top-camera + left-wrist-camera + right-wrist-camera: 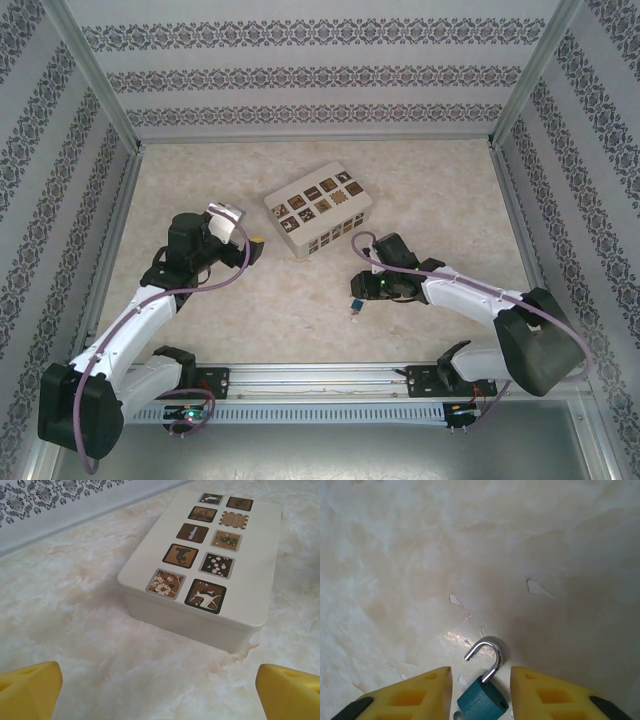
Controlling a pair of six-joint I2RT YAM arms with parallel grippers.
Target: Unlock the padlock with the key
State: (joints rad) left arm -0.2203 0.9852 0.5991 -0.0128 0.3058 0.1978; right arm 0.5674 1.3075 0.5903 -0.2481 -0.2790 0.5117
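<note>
Blue padlock (482,700), silver shackle open, lies loose inside the slightly parted right claw (481,674); white patterned box (318,210) at its 11 o'clock; left claw (160,690) gapes empty.

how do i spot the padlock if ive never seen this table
Start at the white tin with brown picture squares, mid-table, then come toward the arms to the yellow-fingered right gripper. Between its jaws lies the padlock: tiny beside the tin, teal-blue body, silver shackle swung open at one end.

Your top camera looks down from the near edge over the whole bench (450,200), sharing the white box (252,575) with your close left wrist view and the padlock (482,702) with your close, downward right one.
</note>
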